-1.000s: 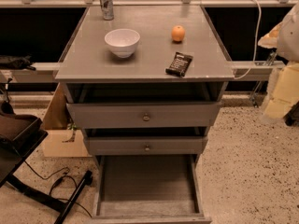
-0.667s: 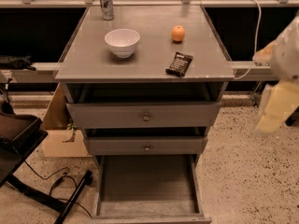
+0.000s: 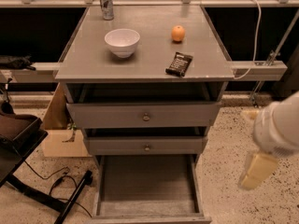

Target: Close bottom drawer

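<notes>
The bottom drawer (image 3: 147,185) of the grey cabinet is pulled far out toward me; its long shallow grey box is empty and its front panel sits at the lower frame edge, knob hidden. The top drawer (image 3: 144,115) and the middle drawer (image 3: 145,146), each with a small round knob, stand slightly out. My gripper (image 3: 254,171) hangs blurred at the right, beside and to the right of the open bottom drawer, apart from it, below the white arm (image 3: 278,127).
On the cabinet top (image 3: 93,62) stand a white bowl (image 3: 122,41), an orange (image 3: 178,33), a dark snack bar (image 3: 179,64) and a can (image 3: 107,3). A cardboard box (image 3: 58,125) and a dark chair (image 3: 18,134) with floor cables are at the left.
My arm and gripper have moved down at the right side, from beside the cabinet top to the level of the lower drawers. The drawers have not moved.
</notes>
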